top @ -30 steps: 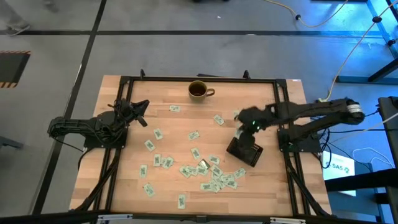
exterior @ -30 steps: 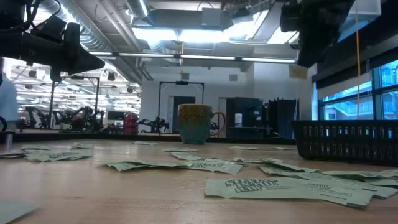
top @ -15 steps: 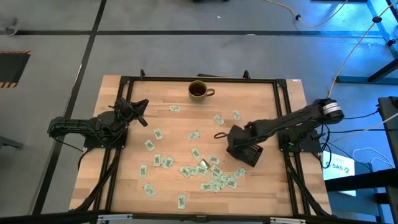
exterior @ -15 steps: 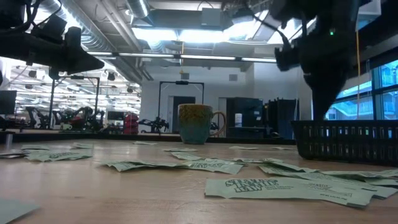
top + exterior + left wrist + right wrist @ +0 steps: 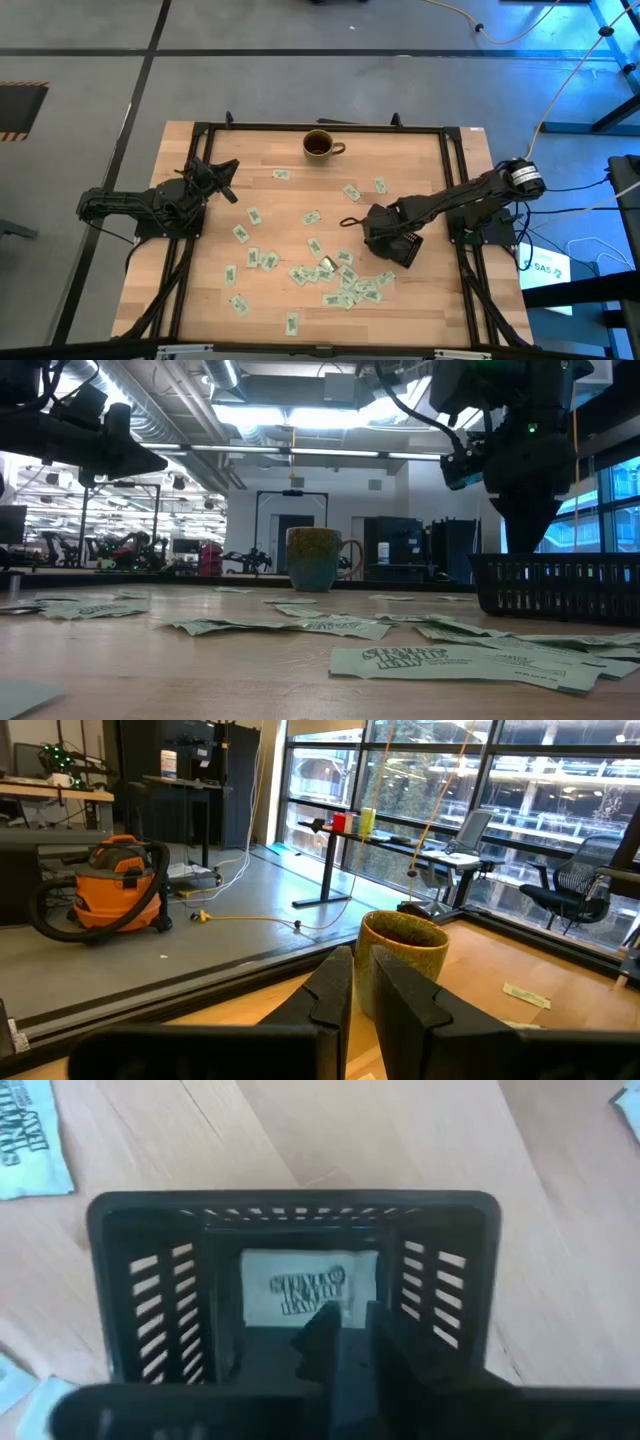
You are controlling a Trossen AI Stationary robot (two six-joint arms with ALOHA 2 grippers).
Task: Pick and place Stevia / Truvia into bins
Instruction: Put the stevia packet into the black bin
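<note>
1. Inside the bin [image 5: 290, 1240] one sachet [image 5: 308, 1285] is seen lying flat on the floor of a compartment, just ahead of the right gripper [image 5: 345, 1342] and below it.
2. The right gripper's fingers are seen parted only by a narrow gap, with nothing between them; the sachet appears to be let go, so the release step is judged to be in hand.
3. In the high view the right gripper [image 5: 385, 228] is placed over the bin [image 5: 408, 250], which is partly hidden beneath it.
4. Many more sachets [image 5: 340, 285] are scattered on the table [image 5: 200, 300], the thickest cluster lying just beside the right gripper, toward the table's front edge; others are spread farther off toward the left gripper [image 5: 222, 183].
5. A mug [image 5: 319, 145] stands well apart from both grippers at the table's far edge; it is also seen ahead of the left gripper [image 5: 362, 990] in the left wrist view.
6. The left gripper is held off the table, waiting; its fingers show a slim gap and nothing is held.
7. The next move is judged to call for the right gripper to be lifted clear of the bin walls, carried to a single sachet lying apart toward the table's far side, and lowered to pinch it.
</note>
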